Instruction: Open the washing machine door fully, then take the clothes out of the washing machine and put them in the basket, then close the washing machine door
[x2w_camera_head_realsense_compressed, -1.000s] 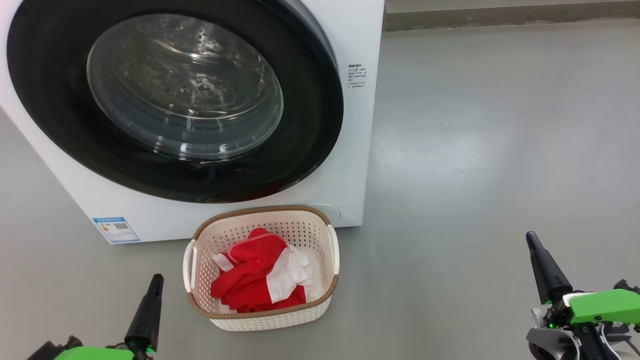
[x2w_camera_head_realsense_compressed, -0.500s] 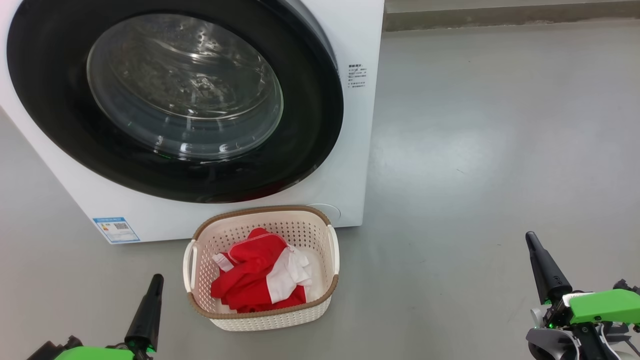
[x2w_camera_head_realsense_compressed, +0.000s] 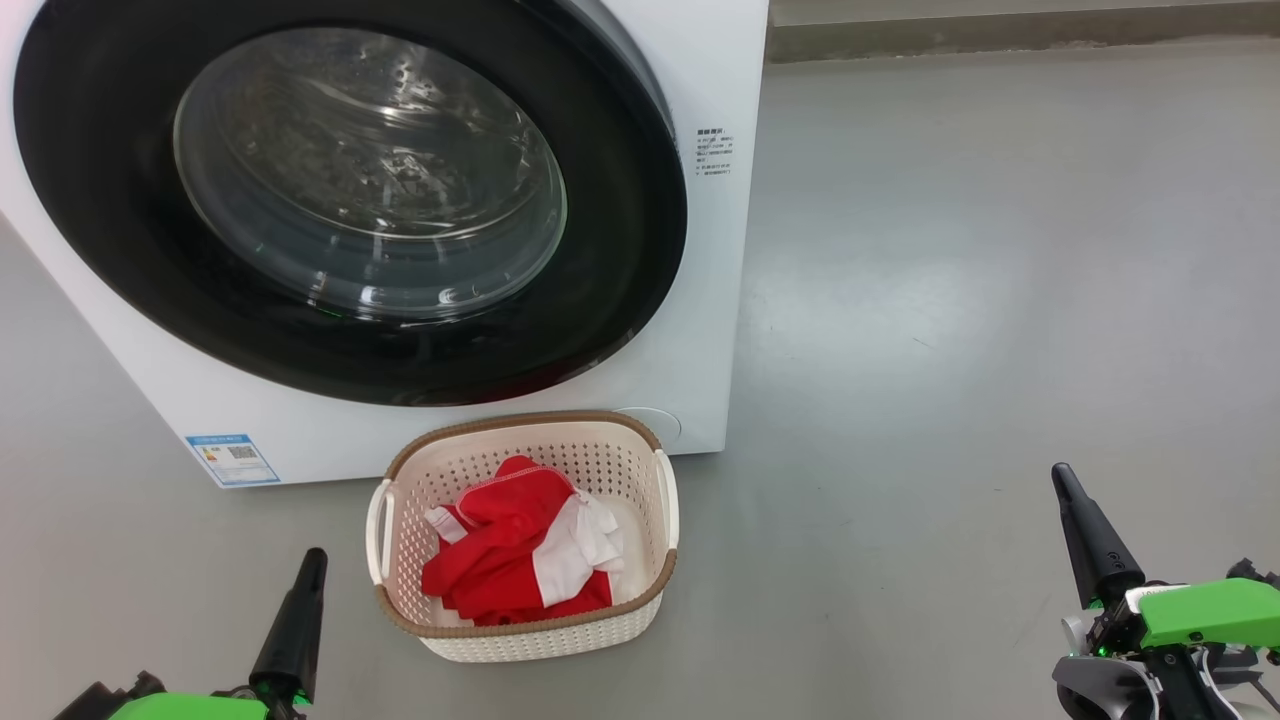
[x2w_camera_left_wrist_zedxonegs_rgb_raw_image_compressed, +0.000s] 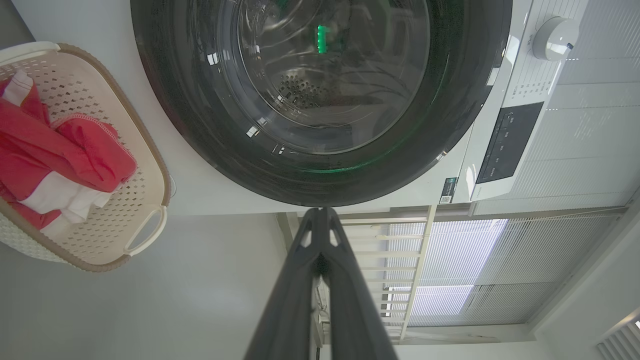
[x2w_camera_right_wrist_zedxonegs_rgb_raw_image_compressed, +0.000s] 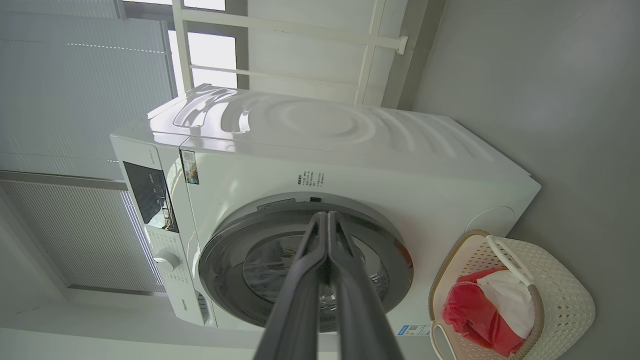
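- And there it is: the washing machine door (x2w_camera_head_realsense_compressed: 370, 180) sits shut against the white washing machine (x2w_camera_head_realsense_compressed: 712, 300). The clothes (x2w_camera_head_realsense_compressed: 500, 560) are piled red and white in the basket (x2w_camera_head_realsense_compressed: 540, 640), on the floor (x2w_camera_head_realsense_compressed: 950, 300) just in front of the machine.
- Left claw (x2w_camera_head_realsense_compressed: 313, 562) is low beside the basket, fingers pressed together, holding nothing. Right claw (x2w_camera_head_realsense_compressed: 1063, 482) is well off to the other side, pinched just as narrow and empty too.
- I'd say the closing step is at its finish (nothing red behind the glass that I can make out). To do it well, confirm the latch caught. If a push is needed, press the black rim, not the glass.
- The head view looks down into the basket. The right wrist view gives the rim lying flush to the front. For the control panel (x2w_camera_left_wrist_zedxonegs_rgb_raw_image_compressed: 507, 145) and dial (x2w_camera_left_wrist_zedxonegs_rgb_raw_image_compressed: 555, 37), go to the left wrist view.
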